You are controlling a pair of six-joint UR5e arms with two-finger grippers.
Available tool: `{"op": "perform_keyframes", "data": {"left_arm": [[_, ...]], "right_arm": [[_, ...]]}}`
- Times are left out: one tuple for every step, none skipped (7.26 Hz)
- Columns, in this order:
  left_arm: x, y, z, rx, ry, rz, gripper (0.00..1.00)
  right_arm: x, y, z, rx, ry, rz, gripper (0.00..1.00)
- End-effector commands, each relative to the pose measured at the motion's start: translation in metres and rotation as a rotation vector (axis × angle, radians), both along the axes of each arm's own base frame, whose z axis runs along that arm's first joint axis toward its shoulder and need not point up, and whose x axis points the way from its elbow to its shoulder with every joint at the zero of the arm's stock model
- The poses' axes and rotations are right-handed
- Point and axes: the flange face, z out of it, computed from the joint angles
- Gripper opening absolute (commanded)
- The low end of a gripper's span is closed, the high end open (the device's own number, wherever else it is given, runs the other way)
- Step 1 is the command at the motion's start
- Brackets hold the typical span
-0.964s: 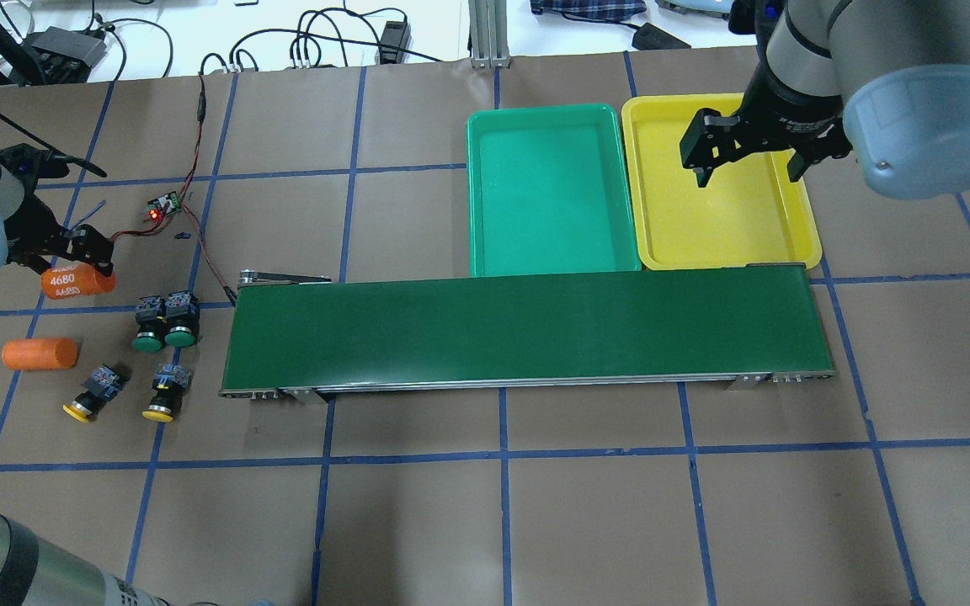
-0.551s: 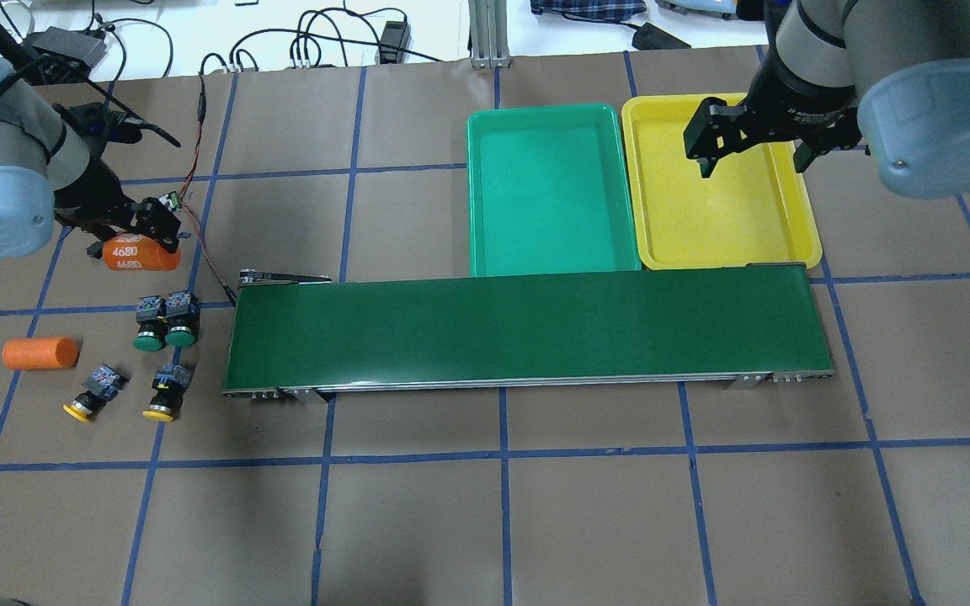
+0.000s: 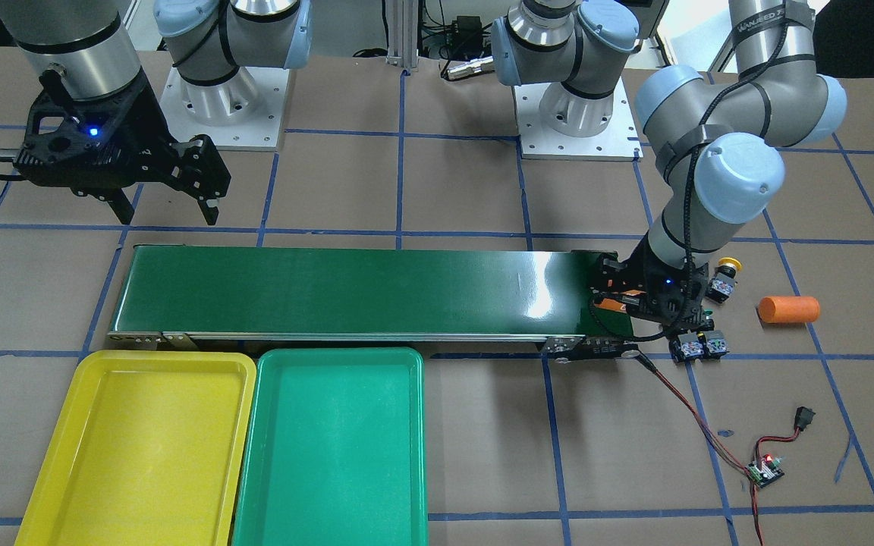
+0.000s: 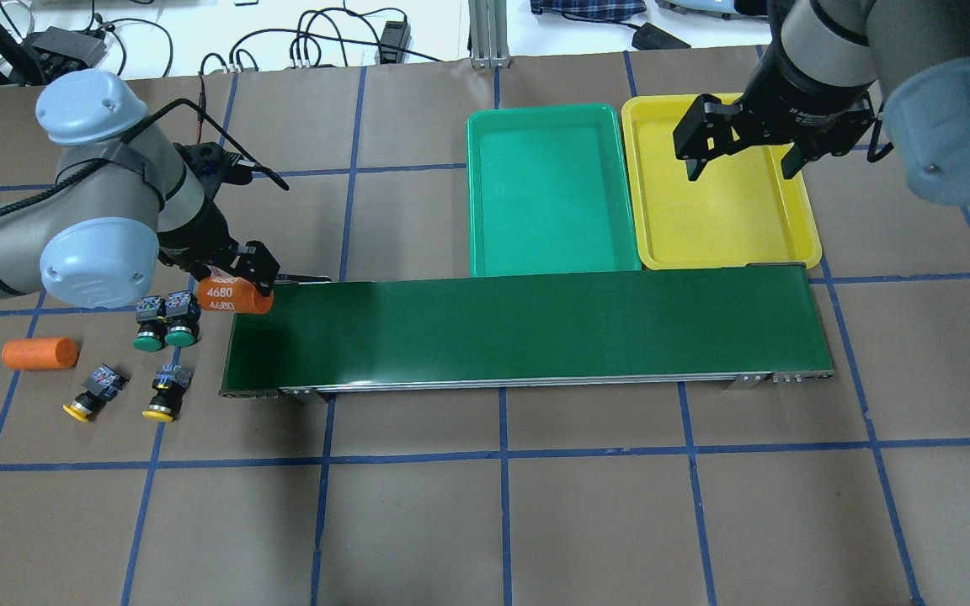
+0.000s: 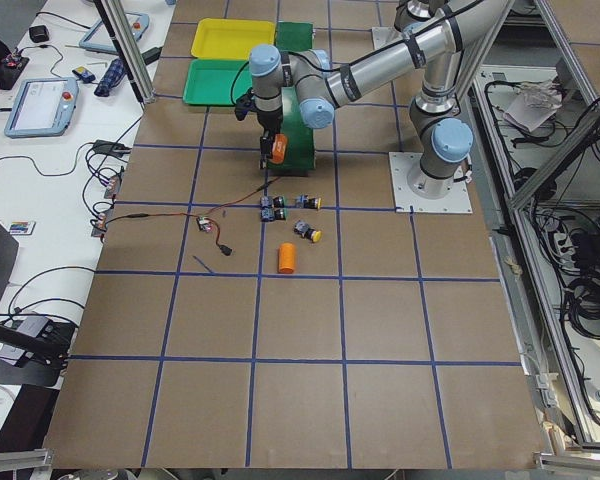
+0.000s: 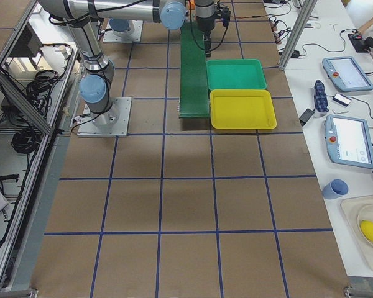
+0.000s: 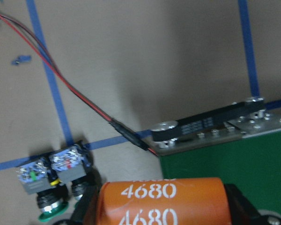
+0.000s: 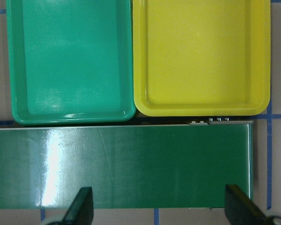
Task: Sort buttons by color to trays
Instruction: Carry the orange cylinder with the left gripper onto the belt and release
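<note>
Looking across the brown paper-covered desk (image 4: 535, 522), nothing's sorted yet! Beyond the long dark-green conveyor belt (image 4: 527, 328), the shallow green plastic tray (image 4: 548, 189) and bright yellow plastic tray (image 4: 721, 227) both sit empty. The right gripper (image 4: 739, 168) hovers over the belt, jaws wide, holding nothing. The left gripper's (image 4: 232, 284) jaws clamp an orange cylinder marked 4680 (image 4: 232, 299) at the belt's end. All four buttons lie on the desk just beside: two green-capped push buttons (image 4: 181, 337) touching, two yellow-capped push buttons (image 4: 157, 413) apart. Everything's left to do.
</note>
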Motion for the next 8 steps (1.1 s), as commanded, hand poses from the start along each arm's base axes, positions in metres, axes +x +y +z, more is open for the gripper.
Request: {"op": "perform_keyframes", "data": {"left_arm": [[-0.01, 0.007, -0.006, 0.017, -0.002, -0.011, 0.0], [-0.013, 0.006, -0.011, 0.03, 0.004, -0.011, 0.0], [-0.013, 0.005, -0.016, 0.041, 0.001, -0.012, 0.01], [-0.015, 0.005, -0.02, 0.049, 0.009, -0.01, 0.32], [-0.016, 0.006, -0.019, 0.049, 0.011, -0.01, 0.62], [-0.016, 0.006, -0.019, 0.052, 0.009, -0.01, 1.0], [-0.016, 0.008, -0.018, 0.062, 0.009, -0.01, 1.0], [-0.016, 0.009, -0.01, 0.048, 0.01, -0.012, 1.0]], "right_arm": [[0.007, 0.03, 0.022, 0.023, -0.046, 0.012, 1.0], [0.007, 0.057, 0.033, 0.068, -0.049, 0.007, 1.0], [0.008, 0.067, 0.044, 0.054, -0.05, 0.007, 1.0], [0.007, 0.063, 0.041, 0.049, -0.044, 0.019, 1.0], [0.006, 0.06, 0.037, 0.059, -0.03, 0.039, 1.0], [0.006, 0.057, 0.03, 0.07, -0.03, 0.05, 1.0], [0.007, 0.052, 0.023, 0.086, -0.036, 0.05, 1.0], [0.006, 0.048, 0.016, 0.102, -0.036, 0.048, 1.0]]}}
